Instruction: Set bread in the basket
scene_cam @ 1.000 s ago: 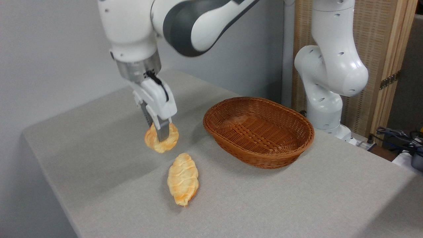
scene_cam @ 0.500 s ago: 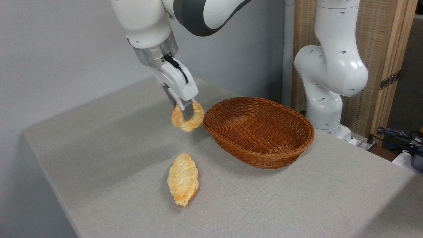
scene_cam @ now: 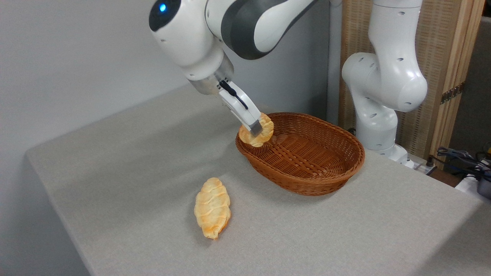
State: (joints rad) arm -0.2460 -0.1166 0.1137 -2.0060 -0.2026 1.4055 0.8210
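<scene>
The bread (scene_cam: 265, 131), a small round golden-tan bun, hangs in the air over the left rim of the basket (scene_cam: 310, 180). My gripper (scene_cam: 256, 131) is shut on it, tilted down to the right, with one finger across the bun's front. The basket is oval, shallow, reddish-brown wicker, with nothing lying inside that I can see. The bun hides a short stretch of the basket's left rim.
A longer oval ridged loaf (scene_cam: 212, 207) lies on the grey cloth-covered table (scene_cam: 115, 161) in front, left of the basket. The arm's white base (scene_cam: 379, 115) stands behind the basket at the right. Cables (scene_cam: 466, 159) lie at the far right edge.
The gripper has carried the bun to the right, from above the table left of the loaf to over the basket's left rim. The wrist has tilted further to the right.
</scene>
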